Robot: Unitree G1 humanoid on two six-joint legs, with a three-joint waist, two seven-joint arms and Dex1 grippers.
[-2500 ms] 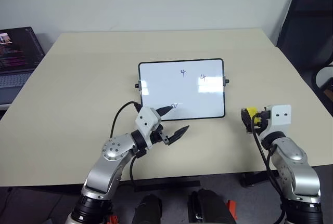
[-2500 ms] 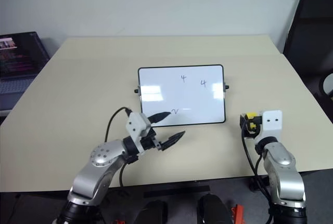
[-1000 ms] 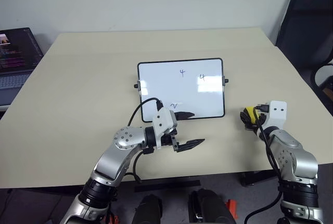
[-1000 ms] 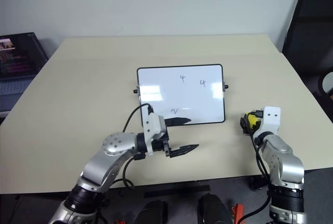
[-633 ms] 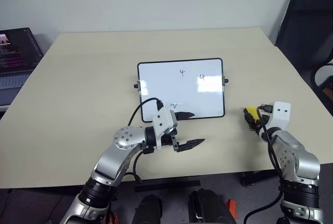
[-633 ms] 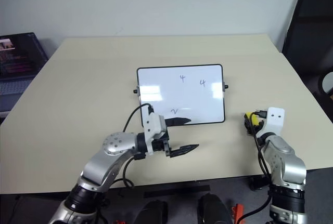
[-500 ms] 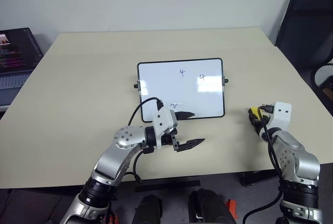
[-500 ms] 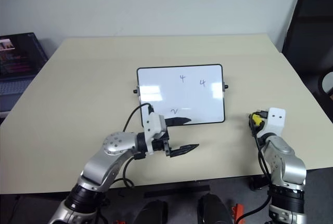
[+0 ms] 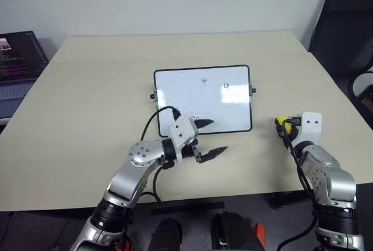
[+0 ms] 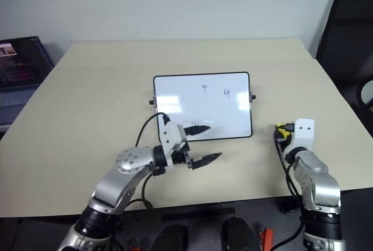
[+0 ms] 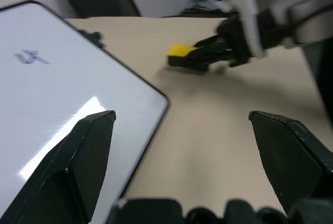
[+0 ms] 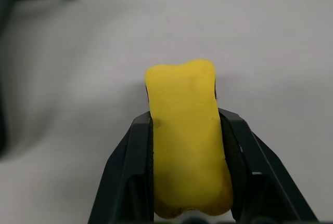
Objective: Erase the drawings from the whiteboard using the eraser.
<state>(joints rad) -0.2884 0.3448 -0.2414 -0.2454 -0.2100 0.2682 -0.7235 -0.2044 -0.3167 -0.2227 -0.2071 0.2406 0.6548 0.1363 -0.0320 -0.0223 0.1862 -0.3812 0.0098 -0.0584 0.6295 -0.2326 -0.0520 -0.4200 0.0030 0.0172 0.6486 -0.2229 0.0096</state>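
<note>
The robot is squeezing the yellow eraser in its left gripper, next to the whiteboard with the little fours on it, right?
Not quite. The yellow eraser is squeezed in the right gripper, as the right wrist view shows. The left gripper is open by the whiteboard, which does have the little fours.

A beige table [image 10: 87, 99] carries the whiteboard [image 10: 175, 96] near its middle, black-framed, with the drawings [image 10: 204, 88] — two "4" marks toward its far right part and a scribble at the near edge. The left gripper [image 10: 204, 143] hangs over that near edge with its fingers spread, one over the board, one over the table. Well to the right, the right gripper [image 10: 281, 130] pinches the yellow eraser [image 10: 281, 126] — apart from the board. A laptop [image 10: 23, 67] sits at the far left.
</note>
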